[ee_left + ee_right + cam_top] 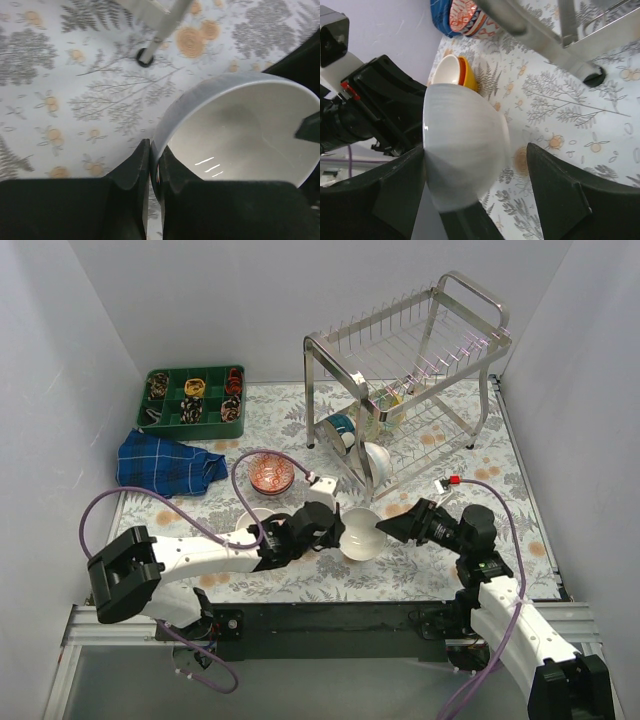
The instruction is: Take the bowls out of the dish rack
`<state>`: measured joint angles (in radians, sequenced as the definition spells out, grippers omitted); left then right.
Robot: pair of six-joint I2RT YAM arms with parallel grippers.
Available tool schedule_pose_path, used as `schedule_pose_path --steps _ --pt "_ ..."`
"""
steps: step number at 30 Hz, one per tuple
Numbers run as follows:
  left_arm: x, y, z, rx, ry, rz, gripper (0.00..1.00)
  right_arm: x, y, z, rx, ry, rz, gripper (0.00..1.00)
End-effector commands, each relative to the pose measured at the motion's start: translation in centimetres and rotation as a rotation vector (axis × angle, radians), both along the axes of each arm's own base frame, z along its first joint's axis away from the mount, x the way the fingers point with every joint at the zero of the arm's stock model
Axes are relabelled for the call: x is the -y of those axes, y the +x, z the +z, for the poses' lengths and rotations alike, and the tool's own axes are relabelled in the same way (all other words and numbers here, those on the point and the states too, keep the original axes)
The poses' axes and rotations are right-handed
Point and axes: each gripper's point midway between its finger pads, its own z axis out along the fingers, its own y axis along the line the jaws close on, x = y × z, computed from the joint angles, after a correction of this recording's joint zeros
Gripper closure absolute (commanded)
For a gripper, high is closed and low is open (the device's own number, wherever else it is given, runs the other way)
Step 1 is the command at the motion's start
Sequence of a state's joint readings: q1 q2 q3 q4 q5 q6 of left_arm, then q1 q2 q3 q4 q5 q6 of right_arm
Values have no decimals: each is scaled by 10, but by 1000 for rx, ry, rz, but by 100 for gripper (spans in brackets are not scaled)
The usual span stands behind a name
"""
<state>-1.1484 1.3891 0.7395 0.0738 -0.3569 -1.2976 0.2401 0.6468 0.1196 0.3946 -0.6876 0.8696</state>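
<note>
My left gripper (338, 530) is shut on the rim of a white bowl (362, 537) and holds it just above the table in front of the dish rack (405, 360). The left wrist view shows its fingers (137, 162) pinching the bowl's wall (240, 130). My right gripper (386, 527) is open, with its jaws spread on either side of the same bowl (465, 150). One finger is by the rim and the other stands apart from the bowl. A teal bowl (340, 426), a white bowl (377, 459) and a patterned one (386, 408) rest on the rack's lower shelf.
A red-white patterned bowl (270, 473) sits on the table. A cream bowl nested in an orange one (454, 70) stands beside the left arm. A green compartment tray (195, 395) and a blue cloth (165, 462) lie at the back left. A rack leg (555, 47) is close by.
</note>
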Motion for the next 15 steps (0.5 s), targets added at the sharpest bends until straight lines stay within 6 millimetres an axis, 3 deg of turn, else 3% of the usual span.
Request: schedule_pose_path --steps 1,4,7,9,15 --pt "-61 39 13 53 141 150 100 15 24 2 72 -126 -101 11" --pt "-87 53 0 -3 186 178 100 21 32 3 101 -191 -126 9" --pt "-98 64 -5 -29 194 183 100 26 35 0 108 -229 -142 7" --pt "-98 69 -6 -30 206 171 100 28 35 -3 107 -248 -151 6" --pt "-105 87 -34 -89 294 194 100 31 36 -6 119 -279 -155 4"
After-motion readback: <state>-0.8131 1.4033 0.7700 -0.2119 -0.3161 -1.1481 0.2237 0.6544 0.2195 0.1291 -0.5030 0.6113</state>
